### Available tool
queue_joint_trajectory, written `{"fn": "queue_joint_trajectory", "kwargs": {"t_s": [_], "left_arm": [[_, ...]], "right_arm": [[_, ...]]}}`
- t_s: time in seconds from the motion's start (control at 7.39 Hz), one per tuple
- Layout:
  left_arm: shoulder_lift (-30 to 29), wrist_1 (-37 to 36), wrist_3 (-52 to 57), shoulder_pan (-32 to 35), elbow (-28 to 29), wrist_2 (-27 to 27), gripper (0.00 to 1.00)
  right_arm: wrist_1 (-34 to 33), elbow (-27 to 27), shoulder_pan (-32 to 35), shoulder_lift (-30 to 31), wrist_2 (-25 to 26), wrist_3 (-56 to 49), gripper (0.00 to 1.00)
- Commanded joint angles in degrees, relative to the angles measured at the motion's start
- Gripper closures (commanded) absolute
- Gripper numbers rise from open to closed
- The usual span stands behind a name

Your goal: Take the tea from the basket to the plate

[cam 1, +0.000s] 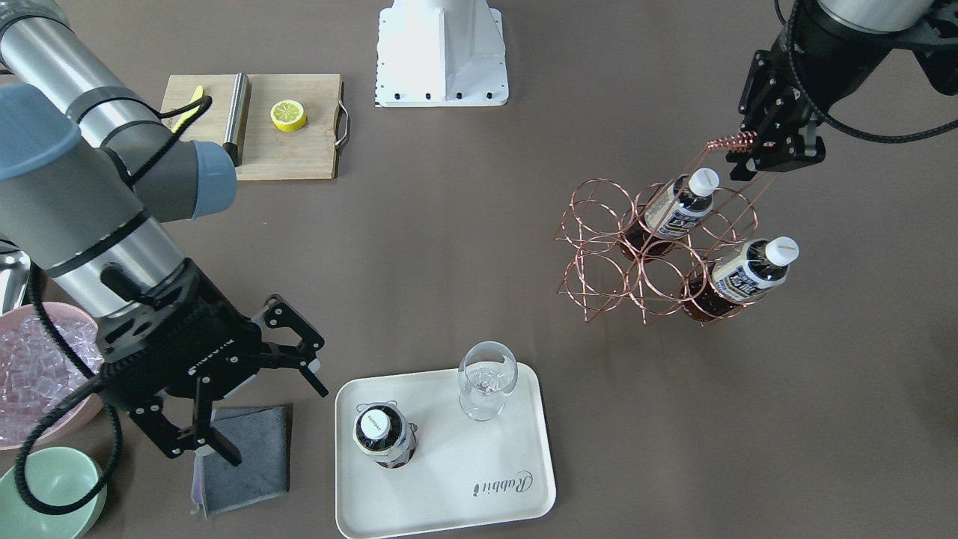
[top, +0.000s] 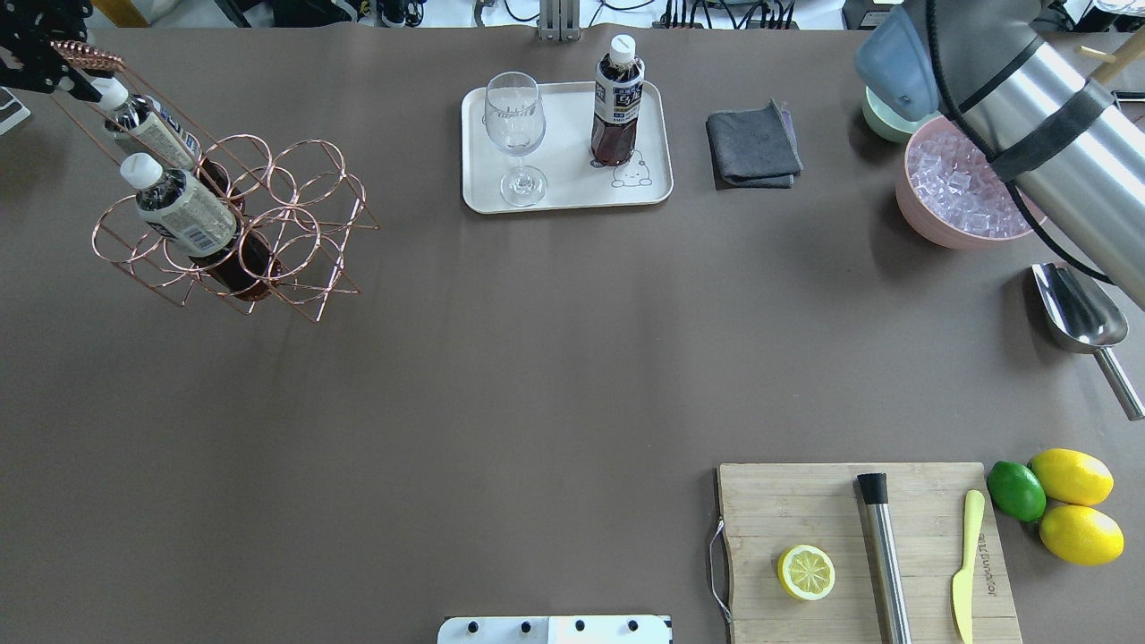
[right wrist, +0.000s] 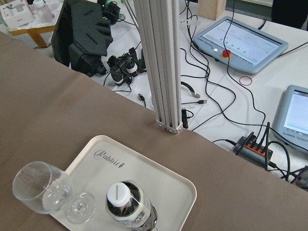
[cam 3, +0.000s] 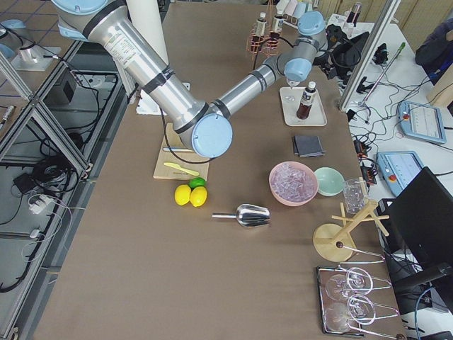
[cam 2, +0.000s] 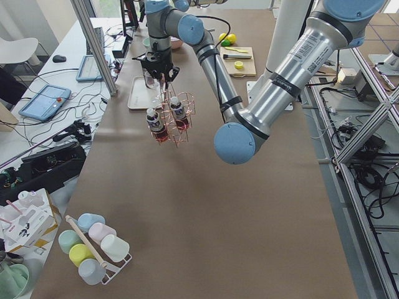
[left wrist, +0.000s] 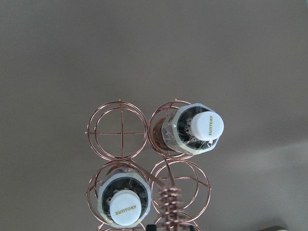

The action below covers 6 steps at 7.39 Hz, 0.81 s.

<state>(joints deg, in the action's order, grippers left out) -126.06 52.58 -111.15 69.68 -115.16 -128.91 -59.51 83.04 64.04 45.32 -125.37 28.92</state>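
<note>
One tea bottle (cam 1: 384,436) stands upright on the cream plate (cam 1: 479,479), beside a wine glass (cam 1: 487,378). It also shows in the overhead view (top: 617,112) and the right wrist view (right wrist: 127,207). Two more tea bottles (cam 1: 677,206) (cam 1: 748,273) sit in the copper wire basket (cam 1: 621,254). My left gripper (cam 1: 756,146) is shut on the basket's coiled handle (left wrist: 168,207). The basket hangs clear of the table. My right gripper (cam 1: 266,408) is open and empty, just beside the plate, above a grey cloth (cam 1: 247,457).
A pink bowl of ice (cam 1: 30,374) and a green bowl (cam 1: 52,486) stand under my right arm. A wooden cutting board (cam 1: 284,150) holds a lemon half, a steel muddler and a yellow knife. A metal scoop (top: 1078,313), two lemons and a lime (top: 1015,490) lie nearby.
</note>
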Motion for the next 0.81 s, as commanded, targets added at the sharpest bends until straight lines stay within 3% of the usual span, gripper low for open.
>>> {"fn": "queue_joint_trajectory", "kwargs": {"t_s": [0.0, 0.27, 0.68], "left_arm": [[2.5, -0.8, 7.9, 4.3, 2.8, -0.3, 1.00], [3.2, -0.7, 12.4, 6.6, 7.9, -1.7, 1.00], [3.4, 1.5, 13.0, 10.3, 12.7, -0.7, 1.00]], "right_arm": [[-19.2, 12.3, 2.9, 3.9, -3.5, 0.1, 0.01], [-26.0, 18.0, 6.3, 11.0, -7.9, 0.1, 0.01], [-33.4, 24.0, 11.0, 18.9, -8.3, -0.5, 0.01]]}}
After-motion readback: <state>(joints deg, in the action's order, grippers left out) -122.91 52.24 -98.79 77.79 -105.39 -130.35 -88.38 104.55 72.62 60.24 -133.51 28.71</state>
